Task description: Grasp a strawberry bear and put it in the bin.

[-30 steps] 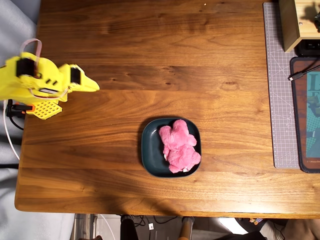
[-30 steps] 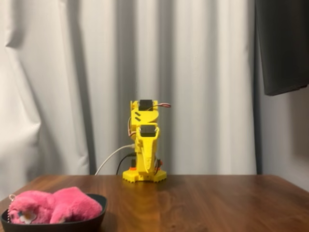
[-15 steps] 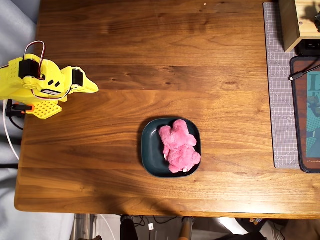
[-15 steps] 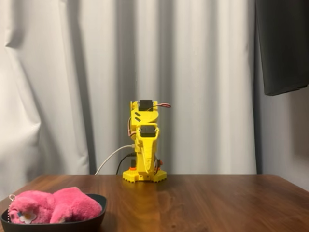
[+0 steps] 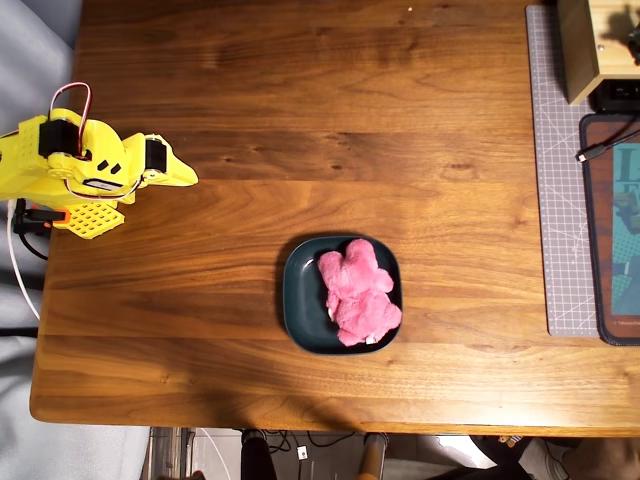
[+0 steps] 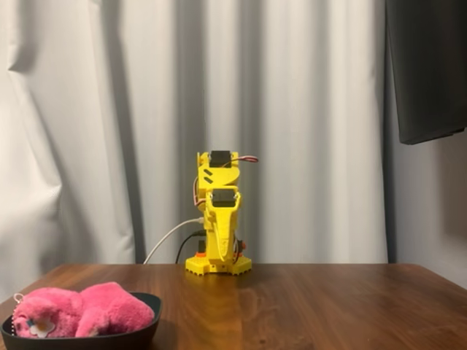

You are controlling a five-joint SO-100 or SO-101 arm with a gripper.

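The pink fluffy strawberry bear (image 5: 358, 294) lies inside the dark teal square bin (image 5: 300, 300) at the middle front of the wooden table in the overhead view. In the fixed view the bear (image 6: 80, 310) rests in the bin (image 6: 142, 335) at the lower left. My yellow gripper (image 5: 188, 177) is folded back at the arm's base on the table's left edge, far from the bin, with its jaws closed and nothing in them. In the fixed view the folded arm stands at the table's far end, the gripper (image 6: 220, 251) pointing down.
A grey cutting mat (image 5: 560, 180) lies at the right edge with a wooden box (image 5: 592, 45) and a dark tablet-like pad (image 5: 612, 230) on it. A white cable (image 5: 22, 270) hangs by the arm's base. Curtains (image 6: 146, 109) hang behind.
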